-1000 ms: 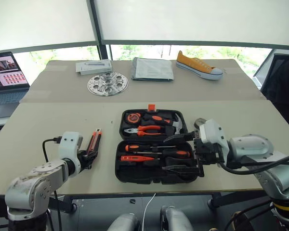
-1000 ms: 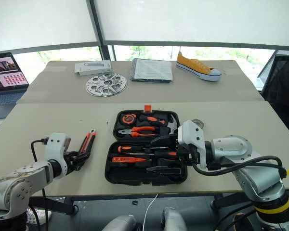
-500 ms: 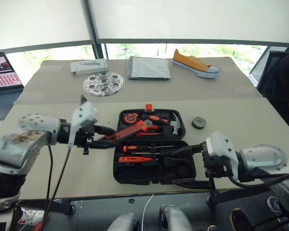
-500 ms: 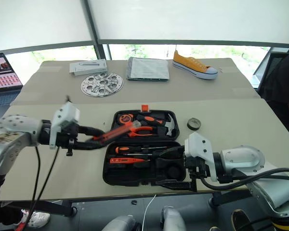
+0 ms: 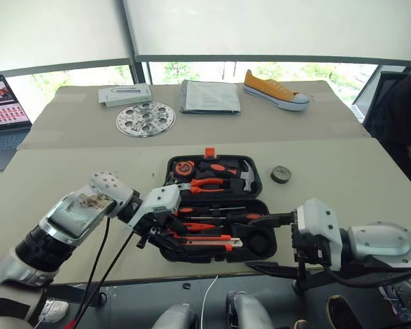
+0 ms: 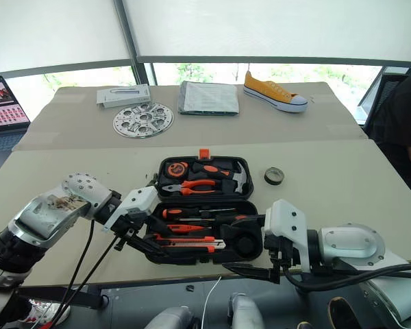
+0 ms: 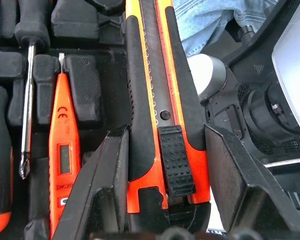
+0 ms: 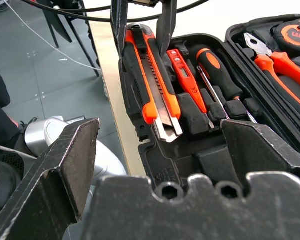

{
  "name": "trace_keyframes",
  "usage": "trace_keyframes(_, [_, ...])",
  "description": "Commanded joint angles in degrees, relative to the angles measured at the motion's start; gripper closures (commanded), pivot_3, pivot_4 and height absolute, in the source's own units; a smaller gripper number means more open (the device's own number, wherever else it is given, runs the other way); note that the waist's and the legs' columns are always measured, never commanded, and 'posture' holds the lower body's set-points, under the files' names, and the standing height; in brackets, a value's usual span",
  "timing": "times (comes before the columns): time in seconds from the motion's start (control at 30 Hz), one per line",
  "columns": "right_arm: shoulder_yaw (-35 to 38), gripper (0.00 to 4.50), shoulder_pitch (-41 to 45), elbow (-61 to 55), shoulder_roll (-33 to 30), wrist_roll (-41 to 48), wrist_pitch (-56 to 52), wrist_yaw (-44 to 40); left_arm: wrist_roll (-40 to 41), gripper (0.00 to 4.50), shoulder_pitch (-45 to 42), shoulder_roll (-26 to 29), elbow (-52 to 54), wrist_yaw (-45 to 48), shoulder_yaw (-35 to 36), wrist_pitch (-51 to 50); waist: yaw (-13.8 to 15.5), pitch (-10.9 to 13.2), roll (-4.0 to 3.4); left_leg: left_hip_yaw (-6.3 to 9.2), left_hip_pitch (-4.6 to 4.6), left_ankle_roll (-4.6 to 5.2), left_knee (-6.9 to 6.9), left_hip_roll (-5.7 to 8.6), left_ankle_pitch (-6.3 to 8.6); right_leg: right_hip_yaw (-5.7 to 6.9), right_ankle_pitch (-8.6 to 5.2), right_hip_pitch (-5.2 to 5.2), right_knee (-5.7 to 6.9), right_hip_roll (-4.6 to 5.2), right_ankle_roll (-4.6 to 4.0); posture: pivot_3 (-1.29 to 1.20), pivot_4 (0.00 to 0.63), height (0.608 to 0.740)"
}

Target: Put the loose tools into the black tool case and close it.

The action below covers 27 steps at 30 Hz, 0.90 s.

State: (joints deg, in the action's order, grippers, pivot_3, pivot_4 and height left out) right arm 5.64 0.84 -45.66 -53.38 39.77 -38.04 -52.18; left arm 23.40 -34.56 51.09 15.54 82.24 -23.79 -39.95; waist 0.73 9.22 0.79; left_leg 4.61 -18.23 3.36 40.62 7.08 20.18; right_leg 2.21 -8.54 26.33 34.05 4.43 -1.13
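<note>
The black tool case (image 6: 159,179) lies open at the table's middle. Its far half holds pliers, a hammer and a tape measure. Two long screwdrivers (image 5: 192,210) and a small orange voltage tester (image 7: 60,165) lie in the near half. My left gripper (image 5: 161,233) is shut on the orange-and-black utility knife (image 5: 207,240), holding it lengthwise along the near half's front row (image 8: 152,80); whether it rests there I cannot tell. My right gripper (image 5: 260,243) stands open at the case's near right corner, empty. A small dark tape roll (image 5: 281,174) lies on the table right of the case.
At the back of the table are a perforated metal disc (image 5: 145,118), a white box (image 5: 125,94), a grey folded bundle (image 5: 207,96) and a yellow shoe (image 5: 274,90). A laptop (image 5: 3,103) stands far left. A person (image 5: 404,123) sits at the right edge.
My left gripper lifted the utility knife from the table left of the case, swung it right over the case and rolled it down along the near half. The right gripper drew back slightly.
</note>
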Motion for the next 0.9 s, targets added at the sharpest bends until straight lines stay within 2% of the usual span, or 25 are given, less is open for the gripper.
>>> trace_keyframes(0.03, [2.2,0.0,0.0,-2.0,-0.2,1.8,-0.3,0.9,-1.1,2.75,0.7,-0.8,1.3,-0.7,-0.7,0.0,0.0,0.0,0.0,0.0,0.0,0.01,0.0,0.0,0.0,0.0,0.0,0.0,0.0,0.0,0.0,0.0,0.15,0.74])
trace_keyframes(0.63, [2.0,0.0,-0.5,-2.1,-0.6,2.6,0.0,2.6,-5.0,2.75,-1.1,-4.6,-1.9,-1.9,-3.2,-1.1,0.1,0.0,0.01,0.01,0.0,0.02,0.03,0.0,0.0,0.0,0.0,0.0,0.01,-0.01,0.01,0.0,0.15,0.74])
trace_keyframes(0.7, [2.0,0.0,-0.6,-2.1,-0.5,2.5,0.1,2.6,-4.9,1.75,-1.1,-4.6,-1.8,-1.8,-3.0,-1.2,0.1,0.0,0.01,0.0,0.0,0.02,0.03,0.0,0.0,0.0,0.0,-0.01,0.01,-0.01,0.01,0.0,0.15,0.74])
trace_keyframes(0.73, [2.0,0.0,-0.6,-2.1,-0.5,2.5,0.2,2.5,-4.7,1.53,-1.1,-4.7,-1.8,-2.0,-2.6,-1.5,0.1,0.0,0.01,0.0,0.0,0.03,0.03,0.0,0.0,0.0,0.0,-0.01,0.01,-0.01,0.01,0.0,0.15,0.74])
trace_keyframes(0.87, [1.9,0.0,-0.5,-1.9,-0.5,2.4,0.4,2.4,-2.1,0.16,-1.0,-4.4,-0.6,-0.9,-0.1,-2.1,0.1,0.0,0.01,0.01,0.0,0.03,0.03,0.0,0.0,0.0,0.0,-0.01,0.01,-0.01,0.01,0.0,0.15,0.74])
trace_keyframes(0.9, [2.0,0.0,-0.6,-1.8,-0.6,2.4,0.4,2.3,-1.4,0.07,-0.9,-4.3,-0.2,-0.7,0.6,-2.3,0.1,0.0,0.01,0.01,0.0,0.02,0.04,0.0,0.0,0.0,0.0,0.0,0.01,-0.01,0.01,0.0,0.15,0.74])
